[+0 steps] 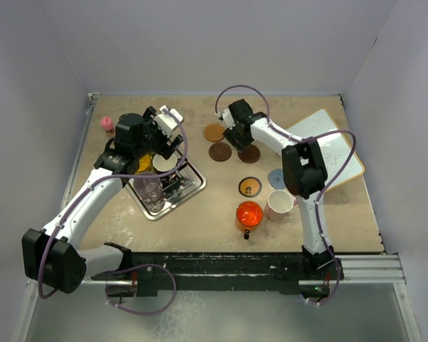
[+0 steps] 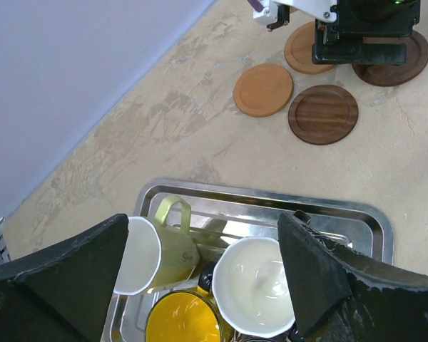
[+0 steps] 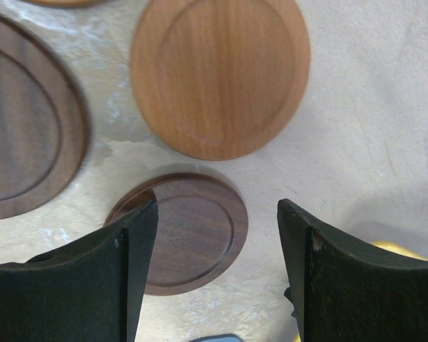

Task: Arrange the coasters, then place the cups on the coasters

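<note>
Three coasters show near the table's middle back: an orange one and two dark brown ones. My right gripper hovers over them, open. In its wrist view the jaws straddle a dark brown coaster, below a light brown one. The orange, black-rimmed coaster and the grey-blue one lie nearer. The red-orange cup and pink cup stand on the bare table. My left gripper is open above the pale green, white-inside and yellow cups.
The silver tray holds the cups at left, with the clear glass cup at its near end. A pink-capped bottle stands at the back left. A white board lies at the right. Walls close in the table on three sides.
</note>
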`<state>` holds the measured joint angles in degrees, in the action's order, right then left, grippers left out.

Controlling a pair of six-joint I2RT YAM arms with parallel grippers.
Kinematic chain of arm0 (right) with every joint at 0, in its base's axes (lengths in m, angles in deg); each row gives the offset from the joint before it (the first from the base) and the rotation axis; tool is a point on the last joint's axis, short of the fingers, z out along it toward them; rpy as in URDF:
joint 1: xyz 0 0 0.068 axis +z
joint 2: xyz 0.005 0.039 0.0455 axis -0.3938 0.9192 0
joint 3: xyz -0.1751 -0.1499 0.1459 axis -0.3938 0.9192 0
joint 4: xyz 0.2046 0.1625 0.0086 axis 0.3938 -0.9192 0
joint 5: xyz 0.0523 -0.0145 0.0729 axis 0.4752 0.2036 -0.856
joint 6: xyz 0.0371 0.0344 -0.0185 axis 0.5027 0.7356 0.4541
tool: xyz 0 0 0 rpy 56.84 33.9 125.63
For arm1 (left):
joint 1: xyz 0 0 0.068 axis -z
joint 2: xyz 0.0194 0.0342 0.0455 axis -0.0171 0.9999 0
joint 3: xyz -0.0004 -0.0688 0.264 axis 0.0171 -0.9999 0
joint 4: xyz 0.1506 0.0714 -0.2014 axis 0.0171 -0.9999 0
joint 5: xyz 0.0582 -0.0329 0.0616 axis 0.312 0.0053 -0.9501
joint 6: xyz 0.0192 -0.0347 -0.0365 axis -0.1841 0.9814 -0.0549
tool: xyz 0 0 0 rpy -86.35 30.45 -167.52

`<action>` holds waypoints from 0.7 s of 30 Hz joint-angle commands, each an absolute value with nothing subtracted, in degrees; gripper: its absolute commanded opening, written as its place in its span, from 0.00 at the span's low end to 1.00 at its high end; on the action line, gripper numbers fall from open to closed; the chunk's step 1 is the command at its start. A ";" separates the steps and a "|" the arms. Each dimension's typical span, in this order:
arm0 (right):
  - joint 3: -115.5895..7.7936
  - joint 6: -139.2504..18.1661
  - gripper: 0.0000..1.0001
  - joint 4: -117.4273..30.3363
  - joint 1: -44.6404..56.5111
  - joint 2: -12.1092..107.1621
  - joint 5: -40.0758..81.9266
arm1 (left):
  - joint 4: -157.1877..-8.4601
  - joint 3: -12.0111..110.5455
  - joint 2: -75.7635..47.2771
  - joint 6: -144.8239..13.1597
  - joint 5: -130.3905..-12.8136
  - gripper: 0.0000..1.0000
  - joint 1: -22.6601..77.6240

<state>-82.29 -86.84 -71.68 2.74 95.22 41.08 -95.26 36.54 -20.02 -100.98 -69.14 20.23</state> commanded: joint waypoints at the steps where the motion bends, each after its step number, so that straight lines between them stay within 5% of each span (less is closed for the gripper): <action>1: -83.97 -85.27 0.71 -73.38 4.91 97.57 38.37 | -92.97 36.47 -22.21 -101.76 -68.17 0.82 19.79; 21: -85.03 -84.03 0.73 -77.30 6.64 96.07 31.91 | -92.93 36.07 -23.07 -102.00 -68.17 0.82 19.79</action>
<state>-84.26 -85.66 -73.91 4.95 96.02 36.31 -95.28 36.32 -21.01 -101.03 -69.14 20.23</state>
